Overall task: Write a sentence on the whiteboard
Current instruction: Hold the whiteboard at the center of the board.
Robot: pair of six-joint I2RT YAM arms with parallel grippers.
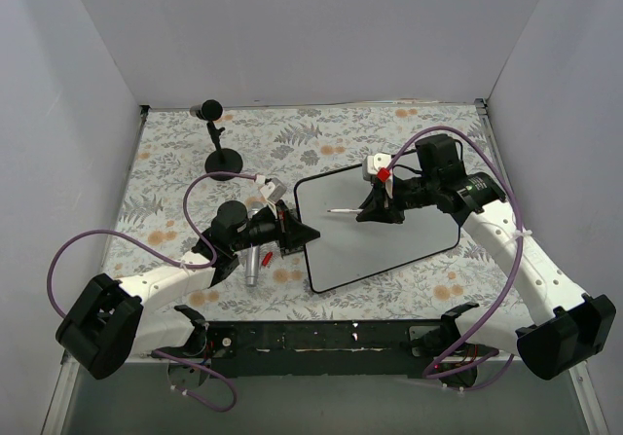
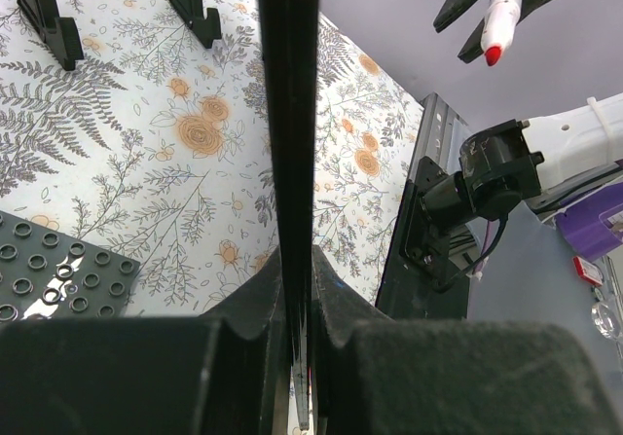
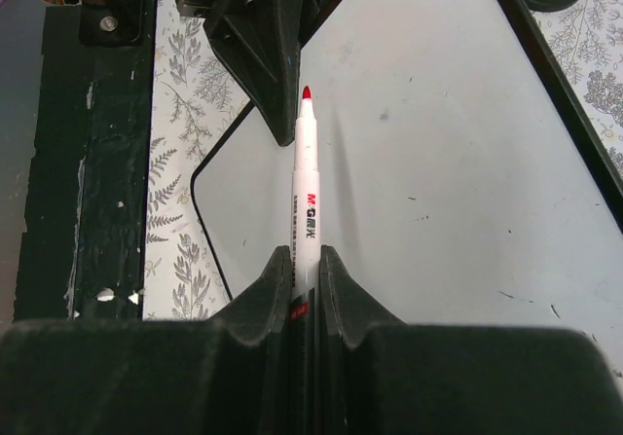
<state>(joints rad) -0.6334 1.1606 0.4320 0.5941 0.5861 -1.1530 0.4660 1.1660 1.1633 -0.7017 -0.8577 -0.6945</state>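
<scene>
I find the left gripper clamped on the whiteboard edge. The right gripper pinches a red marker, its tip apparently off the board.

the marker bears a red "m&g" logo on its barrel; finer print beneath is unreadable.

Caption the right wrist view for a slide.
Right tool holds a red-tipped marker over the whiteboard; no writing yet.

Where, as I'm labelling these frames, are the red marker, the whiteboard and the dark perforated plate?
red marker [image 3: 307, 192]: right wrist view, middle of its white barrel.
whiteboard [image 1: 380, 250]: top external view, bare white face.
dark perforated plate [image 2: 49, 270]: left wrist view, its top face.
</scene>
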